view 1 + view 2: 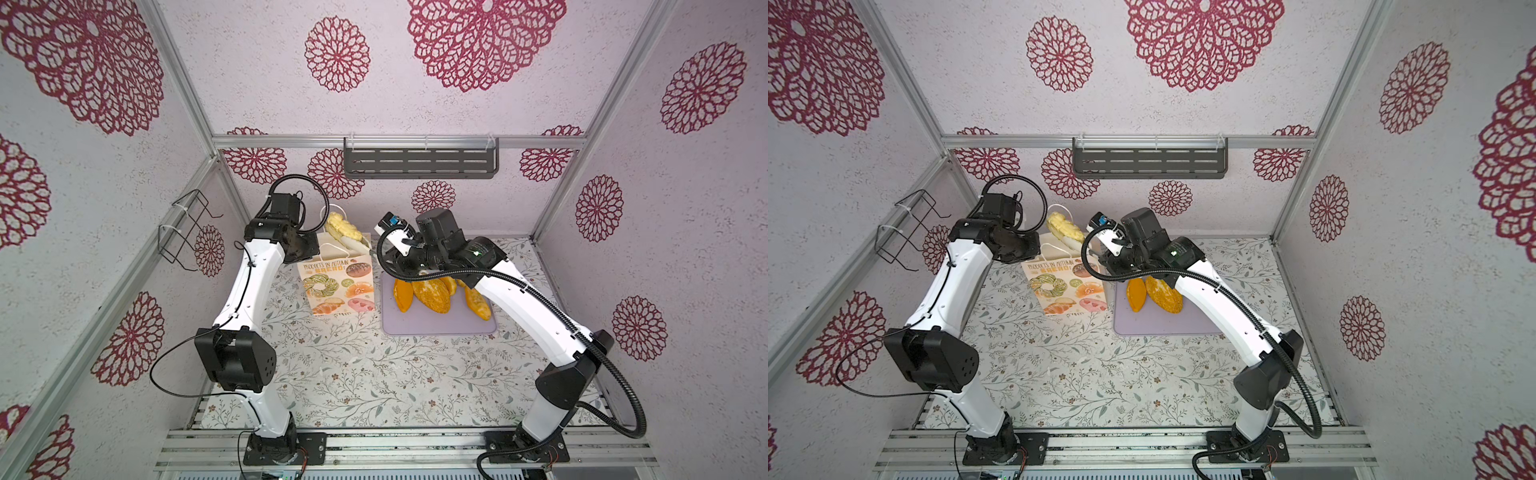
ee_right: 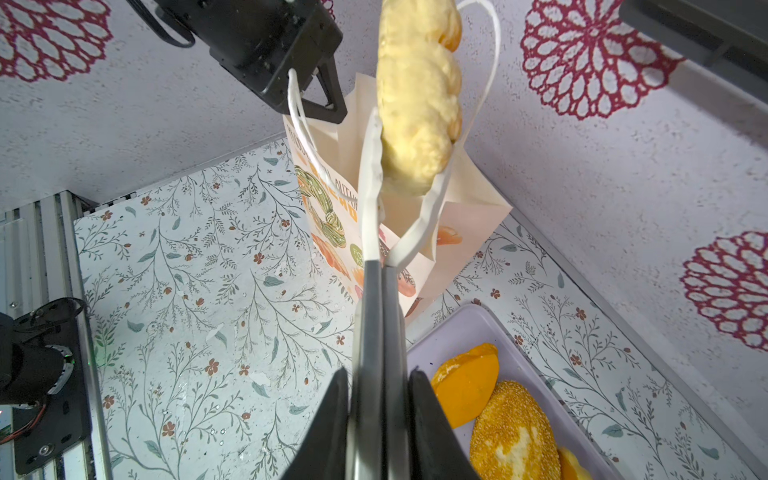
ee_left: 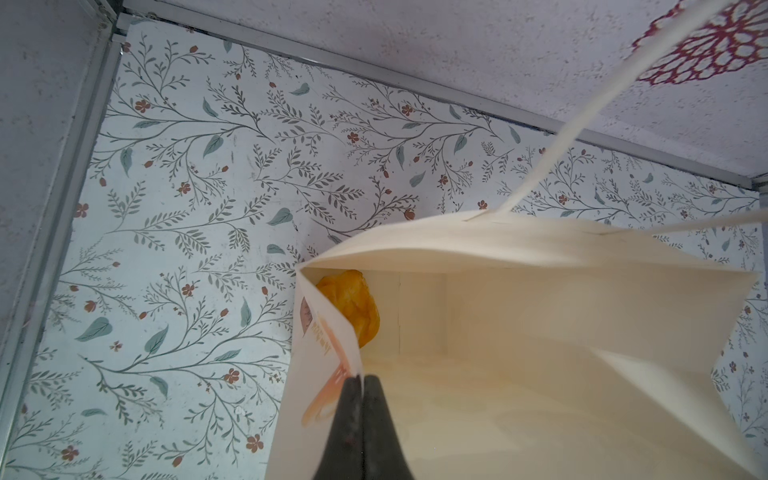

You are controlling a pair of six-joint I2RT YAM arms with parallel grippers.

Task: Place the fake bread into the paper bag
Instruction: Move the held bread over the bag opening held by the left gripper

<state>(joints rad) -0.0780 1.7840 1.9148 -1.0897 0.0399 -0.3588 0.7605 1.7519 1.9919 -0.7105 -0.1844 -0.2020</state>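
**A:** Nice flowery-print tabletop [image 1: 353, 374], but where's the bread?

**B:** One pale yellow twisted toy loaf [image 2: 415, 112] hangs over the cream paper bag [image 1: 338, 286], pinched in silver tongs [image 2: 378, 299] that the right gripper [image 2: 380, 376] squeezes. The left gripper [image 3: 363, 380] is clamped on the bag's rim. The orange loaves [image 1: 432, 295] lie on the lilac tray [image 1: 436, 326].

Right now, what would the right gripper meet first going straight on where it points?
Likely the paper bag; the right gripper holds tongs carrying the pale loaf at its mouth. Depth unclear.
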